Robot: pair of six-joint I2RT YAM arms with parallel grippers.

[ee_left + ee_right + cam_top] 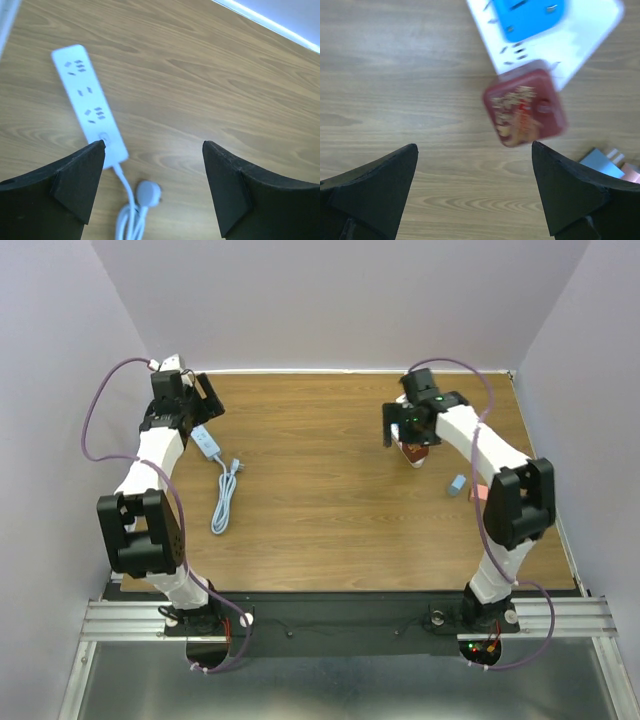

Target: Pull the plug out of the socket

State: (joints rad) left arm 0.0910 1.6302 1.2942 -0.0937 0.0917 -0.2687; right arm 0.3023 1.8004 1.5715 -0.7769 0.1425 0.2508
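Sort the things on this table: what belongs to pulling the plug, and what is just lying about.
For the job: white socket block, the blue piece on it, the maroon plug at its edge; probably also the white power strip, its sockets empty.
Lying about: small blue block, pink block.

The right gripper is seen spread wide over the wooden table, nothing held. At 1 o'clock a white socket strip carries a blue plug. A blurred dark red plug overlaps its lower edge. At 4 o'clock, a light blue piece and a pink piece are seen.
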